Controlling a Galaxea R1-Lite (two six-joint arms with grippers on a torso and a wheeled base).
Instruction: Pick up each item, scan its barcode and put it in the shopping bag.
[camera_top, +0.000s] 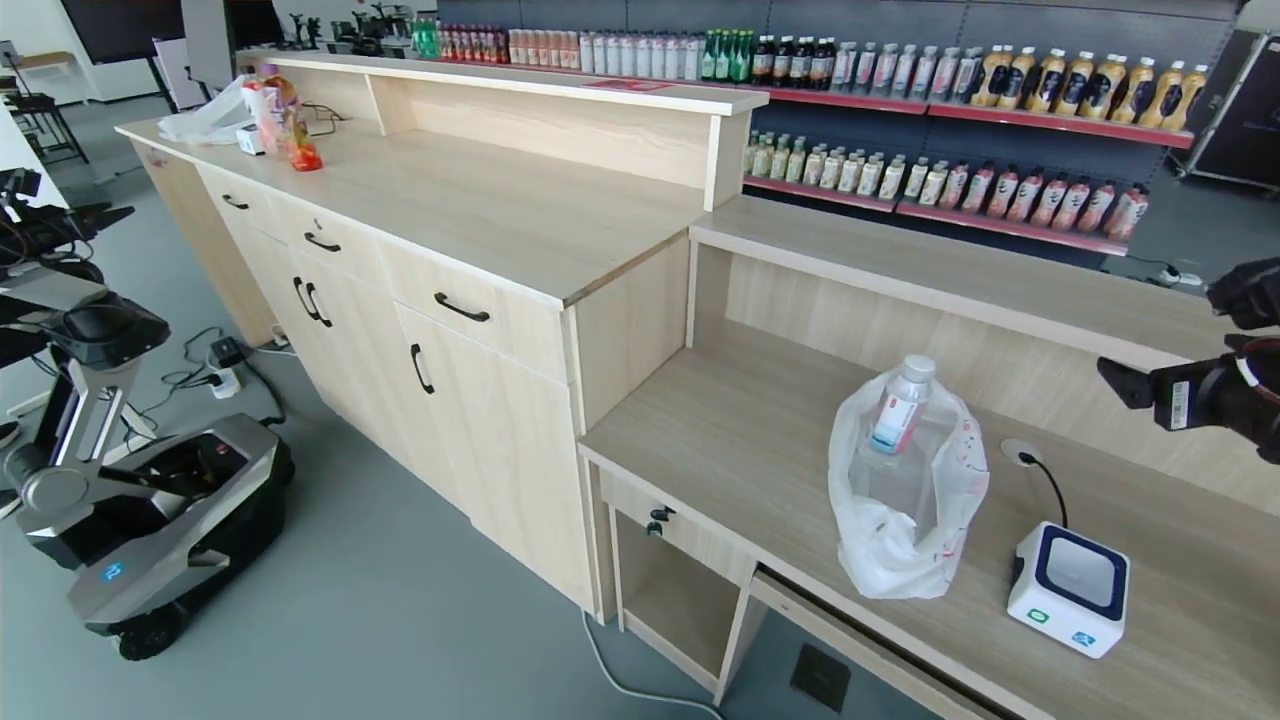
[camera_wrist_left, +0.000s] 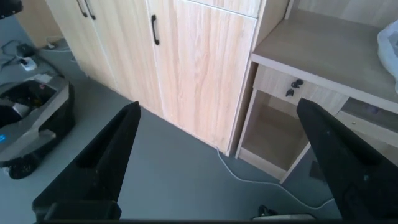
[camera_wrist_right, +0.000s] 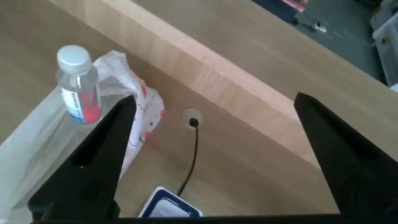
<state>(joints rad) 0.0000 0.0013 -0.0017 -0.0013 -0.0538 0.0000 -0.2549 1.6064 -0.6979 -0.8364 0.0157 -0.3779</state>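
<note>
Seemingly upright, bottle (camera_top: 900, 403) inside shopping bag (camera_top: 905, 548)

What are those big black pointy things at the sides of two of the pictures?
They are a robot's two-fingered hands, called grippers. The robot has a camera on its head and one on each wrist. The picture with the shelves is from the head. One wrist picture looks past the left gripper at the floor and cupboard doors. The other looks past the right gripper down at the desk. On the desk stands a white plastic bag with a bottle in it, and beside it a small white scanner with a cable. Both grippers are open and hold nothing.
</note>
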